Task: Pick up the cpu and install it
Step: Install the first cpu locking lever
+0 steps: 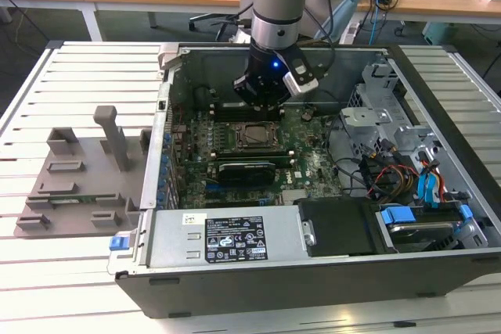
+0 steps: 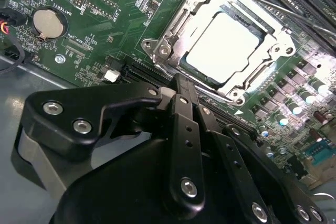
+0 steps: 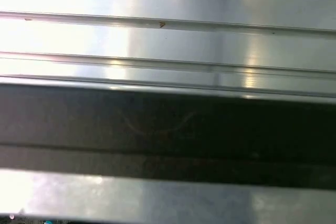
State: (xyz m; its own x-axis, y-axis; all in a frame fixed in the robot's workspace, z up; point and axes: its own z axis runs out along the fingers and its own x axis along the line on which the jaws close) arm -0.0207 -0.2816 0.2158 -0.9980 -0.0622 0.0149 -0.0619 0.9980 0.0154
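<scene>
Seating of the cpu (image 2: 223, 48) is what we record first: in the second wrist view it lies flat inside the metal-bordered socket frame (image 2: 167, 39) on the green motherboard (image 2: 100, 19), nothing touching it. We see the socket (image 1: 254, 136) in the exterior view, directly beneath the gripper (image 1: 262, 99), which hangs above the board inside the open computer case (image 1: 313, 271). The fingers are fully closed, and we see nothing held. A round coin cell (image 2: 47, 23) sits on the board apart from the socket. Cables (image 1: 391, 174) and drive bays crowd the case toward the exterior view's right. Outside the case, toward the exterior view's left, a grey tray (image 1: 78, 185) with an upright post rests on the slatted table (image 1: 47, 76).
</scene>
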